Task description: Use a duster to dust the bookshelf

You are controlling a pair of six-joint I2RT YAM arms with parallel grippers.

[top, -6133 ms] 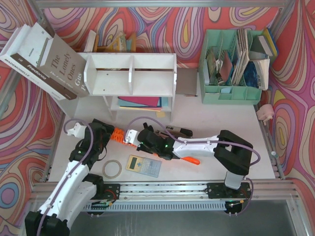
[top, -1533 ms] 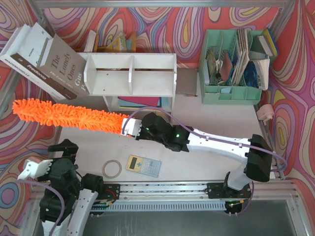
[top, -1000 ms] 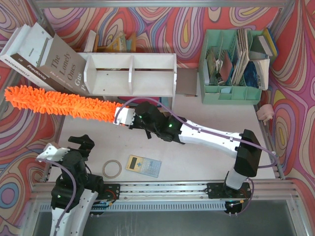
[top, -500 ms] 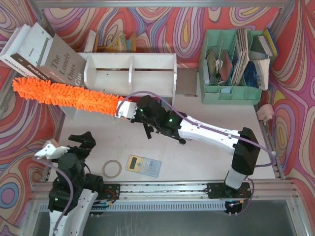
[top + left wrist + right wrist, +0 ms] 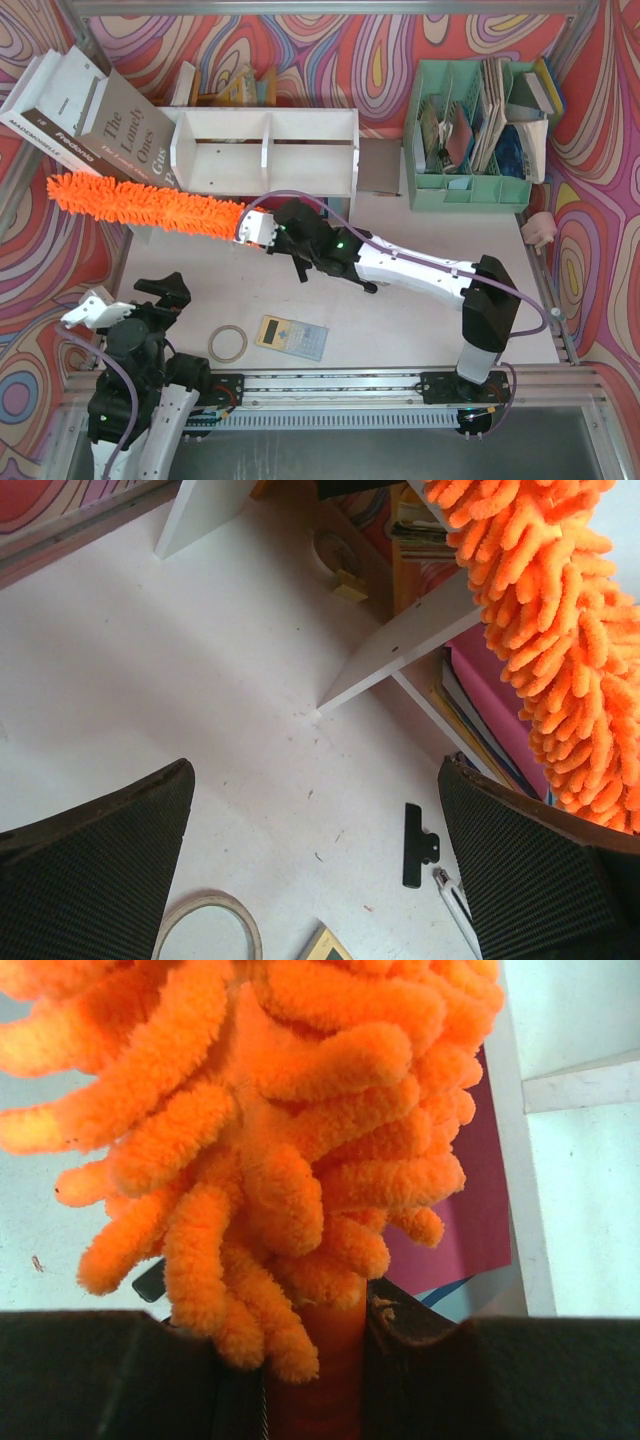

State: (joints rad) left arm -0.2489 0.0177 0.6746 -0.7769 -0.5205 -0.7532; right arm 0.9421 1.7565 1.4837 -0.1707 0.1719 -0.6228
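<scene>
Sweeping has begun. The duster (image 5: 140,205) lay on the table a few seconds back with both arms at it. Now it is up in the air, its fluffy head stretching from centre frame to the left edge of the top view. It crosses the lower left corner of the bookshelf (image 5: 265,150), just under the leaning books (image 5: 120,130).

Over the last second we saw the head shift only slightly near the shelf. In the last half second its tip slid back right and slightly down off the books. We read this as a first stroke along the shelf's left end. Whether the fibres actually press on the white board we cannot tell from above.

The right gripper (image 5: 250,228) has its jaws narrowed on the thin orange handle, right where the fluff begins, as the right wrist view shows. The left gripper (image 5: 125,300) has pulled away to the lower left, jaws spread wide and holding nothing.

The upper compartments, the dividers and the shelf's right half look untouched, so most of the dusting is still ahead of us.
</scene>
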